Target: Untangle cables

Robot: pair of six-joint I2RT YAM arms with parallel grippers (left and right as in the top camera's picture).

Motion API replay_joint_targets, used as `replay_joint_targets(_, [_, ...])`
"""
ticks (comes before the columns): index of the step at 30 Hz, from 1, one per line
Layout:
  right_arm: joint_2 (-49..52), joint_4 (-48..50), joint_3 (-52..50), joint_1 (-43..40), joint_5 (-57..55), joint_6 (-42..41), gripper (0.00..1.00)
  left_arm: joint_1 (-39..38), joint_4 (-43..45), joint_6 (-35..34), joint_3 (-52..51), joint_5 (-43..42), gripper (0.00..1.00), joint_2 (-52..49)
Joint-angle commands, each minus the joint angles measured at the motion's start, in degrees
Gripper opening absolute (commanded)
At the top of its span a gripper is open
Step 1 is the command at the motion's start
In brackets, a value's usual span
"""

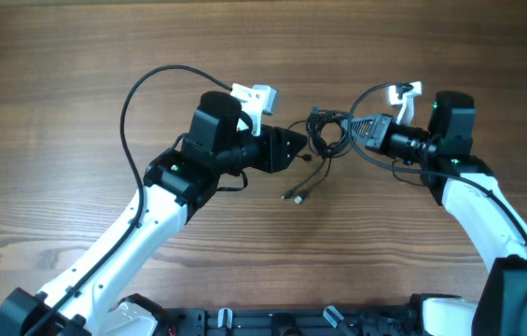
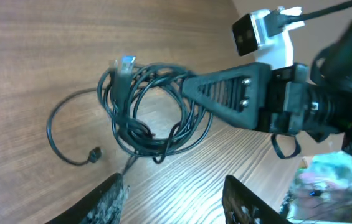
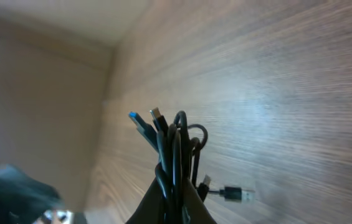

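Two grippers at upper centre of frame | right gripper (image 1: 361, 128) clamped on knotted cables (image 1: 330, 131) | left gripper (image 1: 298, 142) just left of bundle, jaws apart, empty | step: likely choosing a strand | next: left grips the bundle, right lets go.

the right gripper (image 3: 171, 194) runs off the bottom edge in its wrist view; overhead, strands of the cables (image 1: 330, 133) are too small to separate.

Arms (image 1: 123, 245) are white shells with chunky black joints (image 1: 214, 126), thick black cable (image 1: 131, 98) looping off, white wrist cams (image 1: 256, 97), green LEDs (image 1: 437, 105); right claw (image 2: 187, 84) is ribbed black plastic, two screws (image 2: 245, 91).
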State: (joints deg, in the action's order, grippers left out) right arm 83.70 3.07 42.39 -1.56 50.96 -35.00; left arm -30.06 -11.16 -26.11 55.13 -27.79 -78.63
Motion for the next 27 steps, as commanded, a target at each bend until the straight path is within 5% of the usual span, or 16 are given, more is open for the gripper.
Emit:
replay_joint_targets(1, [0.4, -0.4, 0.2, 0.2, -5.0, -17.8, 0.04, -0.7, 0.6, -12.1, 0.4, 1.3, 0.58, -1.0])
replay_joint_targets(4, [0.4, -0.5, 0.1, 2.4, -12.2, -32.0, 0.04, -2.8, 1.7, -34.6, 0.4, 10.5, 1.0, -1.0])
replay_joint_targets(6, [0.4, -0.1, 0.1, 5.7, -16.2, -37.6, 0.04, -5.4, 1.7, -46.9, 0.4, 18.3, 1.0, -1.6])
replay_joint_targets(10, [0.4, 3.4, 0.1, 10.8, -20.3, -40.9, 0.04, -9.1, 1.7, -57.7, 0.4, 22.1, 1.0, -5.3])
replay_joint_targets(16, [0.4, 3.8, 0.1, 11.8, -20.7, -39.5, 0.04, -9.9, 4.8, -79.9, 0.4, 21.9, 0.82, -12.0])
replay_joint_targets(20, [0.4, 3.3, 0.1, 12.1, -20.5, -38.4, 0.04, -9.9, 13.6, -81.2, 0.4, 22.9, 0.8, -13.7])
replay_joint_targets(25, [0.4, 3.4, 0.1, 14.6, -19.6, -38.5, 0.04, -9.9, 14.5, -81.4, 0.4, 23.7, 0.65, -14.1])
replay_joint_targets(27, [0.4, 3.3, 0.1, 15.2, -19.4, -38.5, 0.04, -9.9, 14.2, -81.3, 0.4, 24.0, 0.51, -14.1])
